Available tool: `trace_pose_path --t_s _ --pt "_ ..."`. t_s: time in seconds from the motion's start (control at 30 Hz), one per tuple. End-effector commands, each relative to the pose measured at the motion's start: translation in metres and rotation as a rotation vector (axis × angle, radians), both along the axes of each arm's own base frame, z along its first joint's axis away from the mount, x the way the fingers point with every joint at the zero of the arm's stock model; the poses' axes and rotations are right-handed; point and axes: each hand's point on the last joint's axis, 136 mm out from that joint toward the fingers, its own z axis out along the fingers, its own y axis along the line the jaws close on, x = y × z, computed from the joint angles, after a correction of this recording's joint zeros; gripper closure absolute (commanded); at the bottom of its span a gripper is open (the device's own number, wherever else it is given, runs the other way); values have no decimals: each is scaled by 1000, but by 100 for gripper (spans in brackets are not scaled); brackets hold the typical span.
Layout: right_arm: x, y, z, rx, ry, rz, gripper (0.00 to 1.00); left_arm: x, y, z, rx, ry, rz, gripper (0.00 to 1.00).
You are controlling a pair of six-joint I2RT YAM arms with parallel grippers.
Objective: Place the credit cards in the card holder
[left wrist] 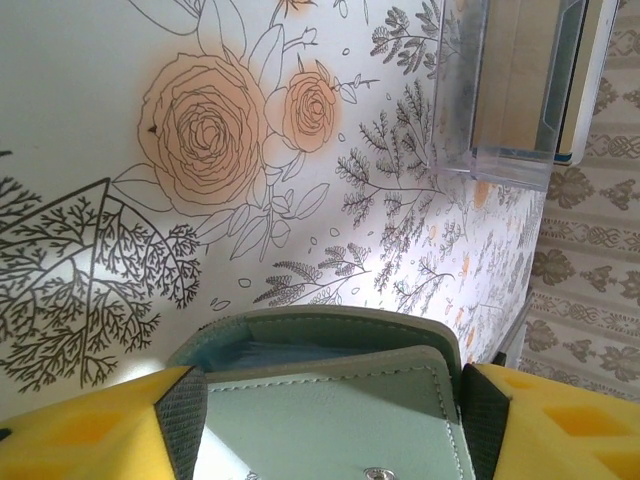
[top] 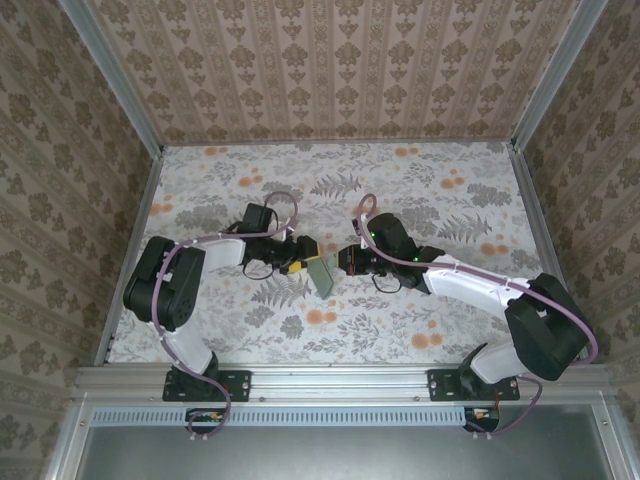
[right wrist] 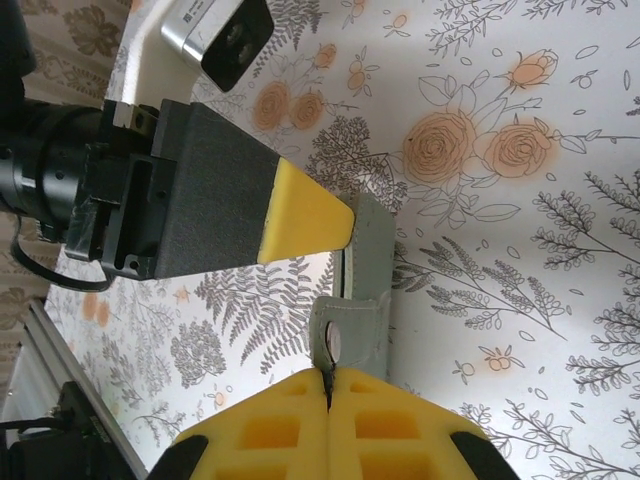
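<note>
The sage-green card holder (top: 321, 275) stands on edge between my two grippers at mid-table. My left gripper (top: 302, 258) straddles it, its dark pads (left wrist: 185, 420) pressing the side edges of the card holder (left wrist: 330, 410), whose top pocket bows open. A bluish layer shows inside; I cannot tell whether it is a card or lining. My right gripper (right wrist: 328, 380) is shut on the snap tab (right wrist: 345, 330) of the card holder (right wrist: 372, 250), opposite one of the left gripper's yellow fingers (right wrist: 300, 215). The credit cards are hidden or out of view.
The floral table (top: 400, 320) is walled by patterned panels with metal rails along its edges. Open tabletop lies behind and to either side of the arms. A clear-edged grey and tan block (left wrist: 520, 80) sits at the top right of the left wrist view.
</note>
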Motion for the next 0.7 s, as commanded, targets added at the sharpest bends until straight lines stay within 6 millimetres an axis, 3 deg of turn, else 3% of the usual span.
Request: trace_pose_path --t_s 0.0,0.13,0.2,0.43,0.67 --pt "2 6 21 105 -7 -18 100 -3 0 0 -27 -12 -31 26" --pt "3 5 23 99 -8 -32 100 -3 -4 12 -76 -35 -38 23" --pt "2 4 33 110 -42 -34 100 -3 -2 12 -74 -47 -46 20" --pt "2 0 18 100 -15 -73 100 -4 2 9 -92 -48 -20 20" --pt "6 -16 0 49 17 -164 100 -6 5 6 -113 -30 -10 21"
